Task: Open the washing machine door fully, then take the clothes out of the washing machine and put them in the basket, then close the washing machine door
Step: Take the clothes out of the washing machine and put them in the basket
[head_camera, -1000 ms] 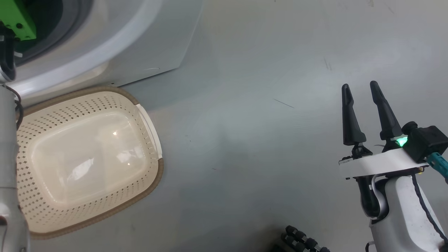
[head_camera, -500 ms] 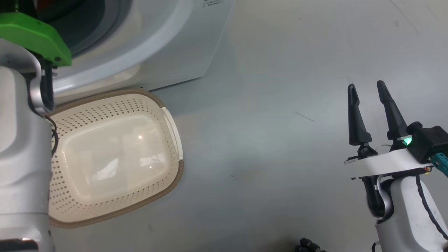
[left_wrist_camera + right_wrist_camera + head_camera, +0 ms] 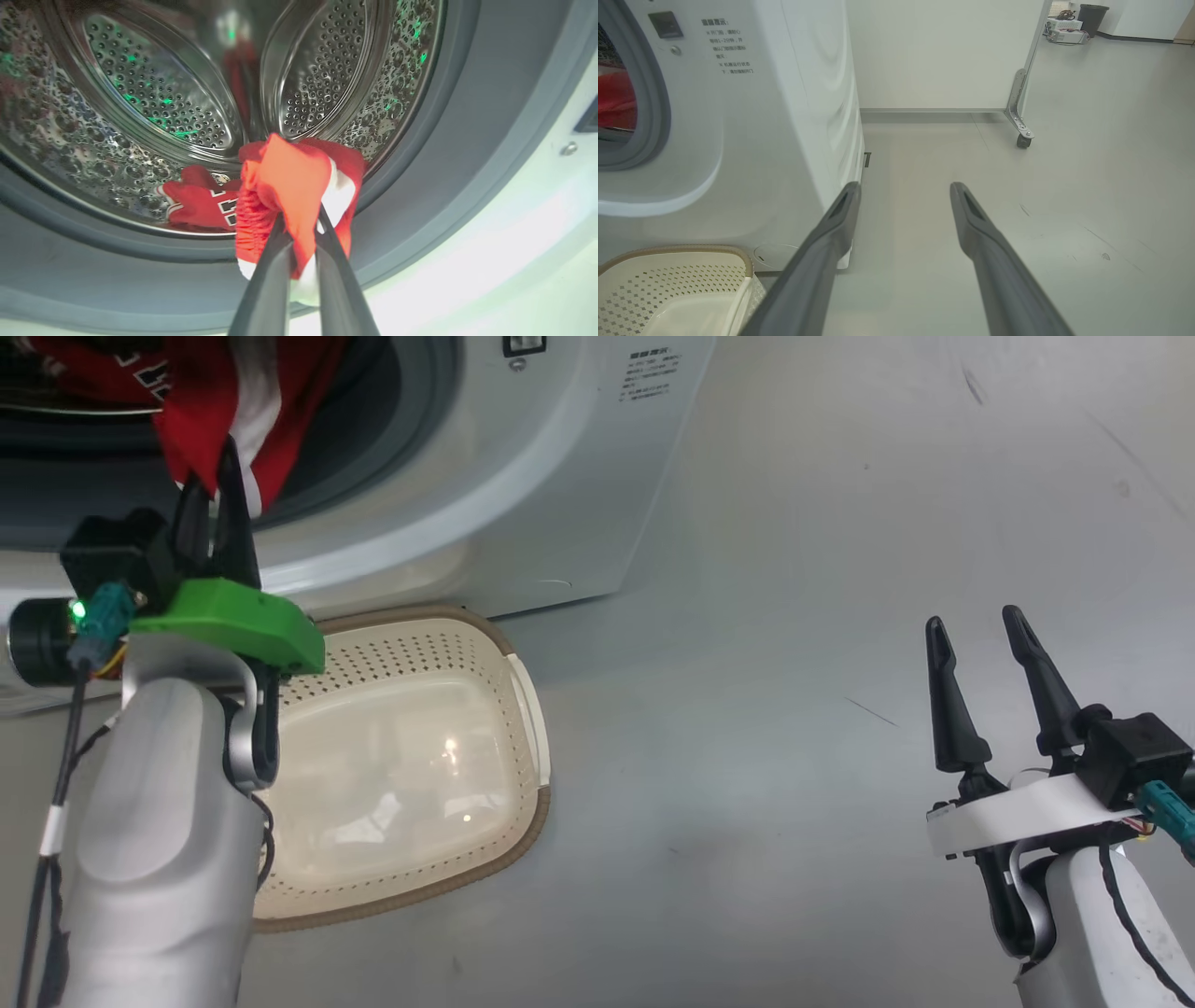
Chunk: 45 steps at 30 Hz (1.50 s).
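— White front-loading washing machine [image 3: 560, 476] has slid across the head view. Is that only the camera turning?

— Mostly. The cream perforated plastic basket [image 3: 420, 653] sits as before on the floor [image 3: 794, 756], just beside the machine's front, with nothing in it yet. The real change is the left end effector [image 3: 210, 467]: it has backed out to the drum's lip, fingers clamped on a bright red sports garment with white trim [image 3: 289, 186].

— So the first piece is nearly out?

— I'd judge so, though it isn't over the basket yet. Another red lettered piece [image 3: 201, 205] lies in the steel drum [image 3: 163, 102]. The right end effector [image 3: 971, 616] idles, fingers apart, holding nothing.
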Tool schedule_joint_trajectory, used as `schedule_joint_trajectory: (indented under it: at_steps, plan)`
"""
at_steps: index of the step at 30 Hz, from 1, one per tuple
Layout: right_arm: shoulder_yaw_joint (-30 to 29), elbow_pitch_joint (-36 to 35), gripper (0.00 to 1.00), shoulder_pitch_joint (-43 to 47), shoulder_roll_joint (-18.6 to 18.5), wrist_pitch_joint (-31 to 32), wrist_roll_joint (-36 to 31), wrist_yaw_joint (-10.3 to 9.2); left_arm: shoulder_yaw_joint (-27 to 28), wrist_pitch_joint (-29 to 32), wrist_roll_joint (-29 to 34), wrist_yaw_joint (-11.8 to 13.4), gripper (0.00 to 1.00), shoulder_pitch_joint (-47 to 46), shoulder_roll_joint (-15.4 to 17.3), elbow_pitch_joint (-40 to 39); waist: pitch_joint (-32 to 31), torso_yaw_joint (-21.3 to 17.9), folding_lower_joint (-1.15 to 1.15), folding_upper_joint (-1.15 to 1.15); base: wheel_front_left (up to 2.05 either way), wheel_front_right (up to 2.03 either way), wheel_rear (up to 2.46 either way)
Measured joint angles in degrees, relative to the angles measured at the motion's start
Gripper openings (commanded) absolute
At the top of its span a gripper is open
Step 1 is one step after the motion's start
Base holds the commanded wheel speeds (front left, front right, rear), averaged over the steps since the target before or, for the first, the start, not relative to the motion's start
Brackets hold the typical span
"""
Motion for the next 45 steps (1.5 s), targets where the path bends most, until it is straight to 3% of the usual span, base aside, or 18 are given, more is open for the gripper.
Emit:
schedule_joint_trajectory:
  at_steps: [12, 29, 45]
  plan:
    - [1.71, 1.10, 1.00, 2.36, -0.51, 0.00, -1.49, 0.44, -2.56, -1.72, 0.00, 0.35, 0.00, 12.58, -0.98, -3.96, -7.28, 5.17, 0.00, 0.00, 0.00, 0.00, 0.00]
    - [2.83, 3.20, 1.00, 9.59, -0.09, 0.00, -2.05, 0.38, -5.38, -2.23, -0.98, 1.82, 0.00, 27.95, -1.21, -11.37, -18.26, 9.46, 0.00, 0.00, 0.00, 0.00, 0.00]
    - [4.01, 2.57, 1.00, 12.44, 0.48, 0.00, -2.05, -0.19, -6.71, -0.21, -0.94, 2.87, 0.00, 34.83, -1.12, -19.06, -23.12, 11.62, 0.00, 0.00, 0.00, 0.00, 0.00]
